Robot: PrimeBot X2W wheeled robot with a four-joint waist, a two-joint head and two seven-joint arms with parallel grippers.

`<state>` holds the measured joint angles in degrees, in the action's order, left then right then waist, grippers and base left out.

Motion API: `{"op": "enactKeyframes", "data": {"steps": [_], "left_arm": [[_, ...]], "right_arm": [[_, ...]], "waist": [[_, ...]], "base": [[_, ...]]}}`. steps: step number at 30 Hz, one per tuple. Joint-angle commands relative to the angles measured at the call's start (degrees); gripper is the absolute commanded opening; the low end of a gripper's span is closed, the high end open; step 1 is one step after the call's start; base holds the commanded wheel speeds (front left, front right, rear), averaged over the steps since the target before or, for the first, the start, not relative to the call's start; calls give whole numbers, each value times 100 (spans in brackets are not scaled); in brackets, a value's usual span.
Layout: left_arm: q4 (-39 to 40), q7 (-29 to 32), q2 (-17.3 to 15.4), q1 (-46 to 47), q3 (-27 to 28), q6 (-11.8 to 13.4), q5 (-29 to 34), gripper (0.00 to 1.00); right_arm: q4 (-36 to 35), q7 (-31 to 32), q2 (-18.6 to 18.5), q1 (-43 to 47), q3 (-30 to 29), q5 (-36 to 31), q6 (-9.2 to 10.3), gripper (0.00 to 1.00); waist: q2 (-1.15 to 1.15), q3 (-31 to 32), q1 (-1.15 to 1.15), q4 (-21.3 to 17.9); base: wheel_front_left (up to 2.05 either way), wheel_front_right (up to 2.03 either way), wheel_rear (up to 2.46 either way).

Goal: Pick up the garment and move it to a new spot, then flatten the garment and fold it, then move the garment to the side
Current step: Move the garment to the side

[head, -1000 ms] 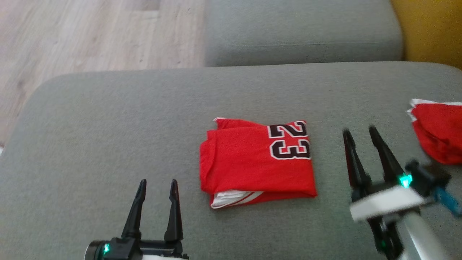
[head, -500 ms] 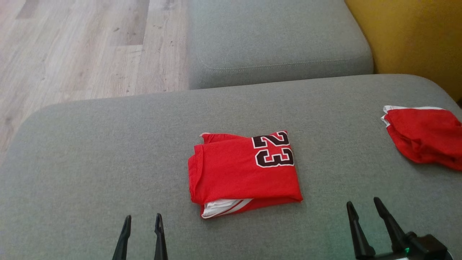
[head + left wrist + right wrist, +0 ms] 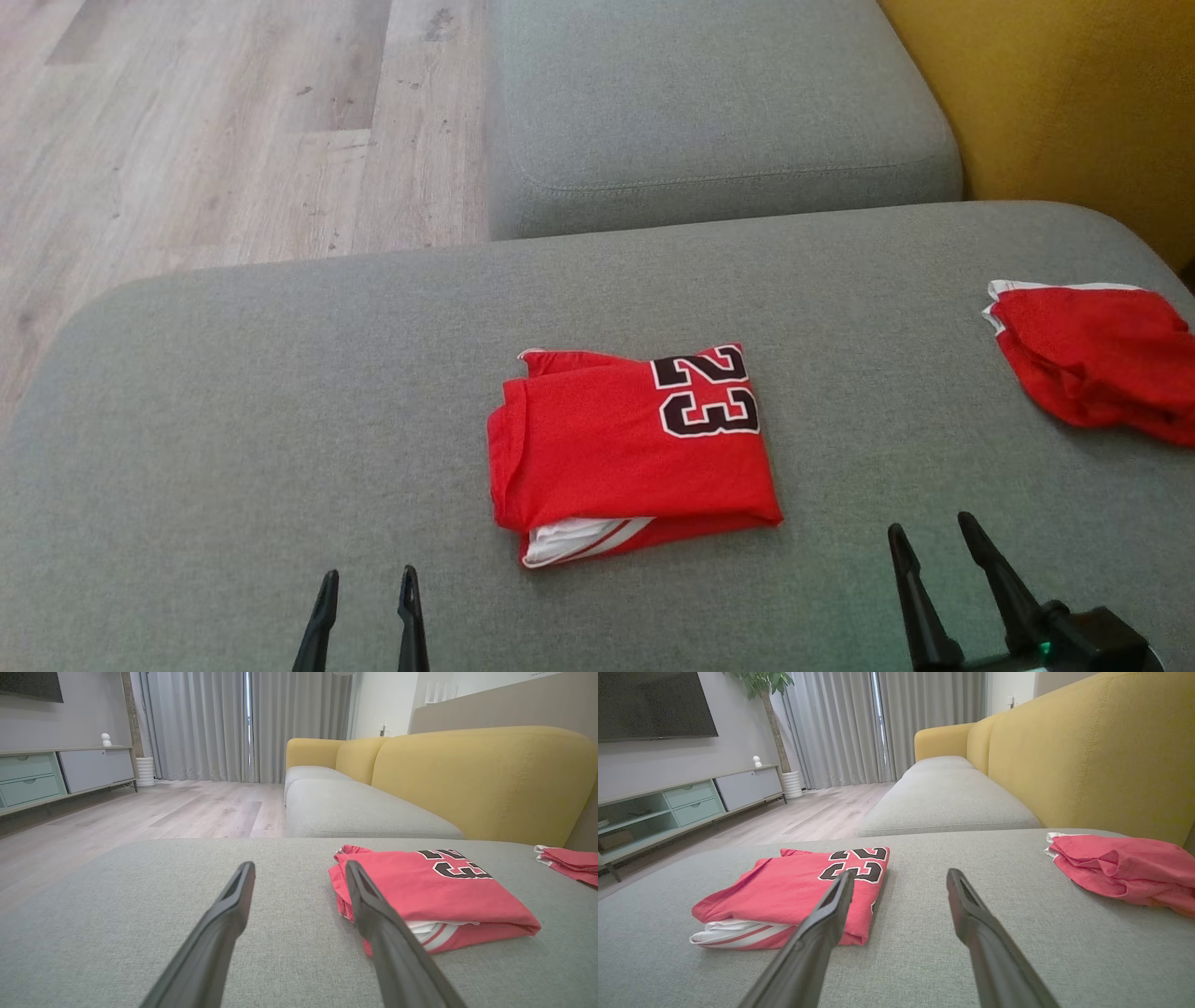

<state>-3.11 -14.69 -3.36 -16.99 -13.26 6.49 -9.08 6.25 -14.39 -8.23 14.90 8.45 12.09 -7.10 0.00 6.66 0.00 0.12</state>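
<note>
Both pairs of fingers stand parted with nothing between them. The left gripper [image 3: 368,571] is at the near left and the right gripper [image 3: 931,523] at the near right, each clear of the cloth.

Change over the last second: the head camera has tilted, so the whole scene sits differently. Measured against the jersey [image 3: 625,448], the right fingertips were level with its number and are now nearer than its near edge. The left fingertips have also pulled back. The jersey's outline, number patch and the white striped layer at its near edge look unchanged.

Position: the red jersey lies as a neat folded rectangle in the middle of the grey seat cushion [image 3: 233,420], number at its far right corner. A second red garment [image 3: 1092,364] lies bunched at the far right, well apart, by the yellow backrest [image 3: 1055,93].

Reading: the fold looks finished and released. The remaining step is probably moving the bundle to the side. A grip through all layers seems needed, or the fold may slip open.
</note>
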Motion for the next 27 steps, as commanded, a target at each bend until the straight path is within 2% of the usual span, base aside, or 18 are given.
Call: {"op": "enactKeyframes", "data": {"steps": [1, 16, 27], "left_arm": [[158, -30, 48, 158, 180, -19, 45, 100], [178, -30, 48, 151, 107, -38, 30, 100], [365, -30, 48, 277, -50, 8, 7, 100]], "right_arm": [[-172, -61, -74, -146, 96, 5, -39, 100], [-82, -61, -70, -147, 108, 55, -39, 100], [296, -61, -153, -580, 137, 186, -39, 100]], "waist": [[0, 9, 0, 4], [0, 3, 0, 54], [0, -444, 0, 322]], "base": [[0, 0, 0], [0, 0, 0], [0, 0, 0]]}}
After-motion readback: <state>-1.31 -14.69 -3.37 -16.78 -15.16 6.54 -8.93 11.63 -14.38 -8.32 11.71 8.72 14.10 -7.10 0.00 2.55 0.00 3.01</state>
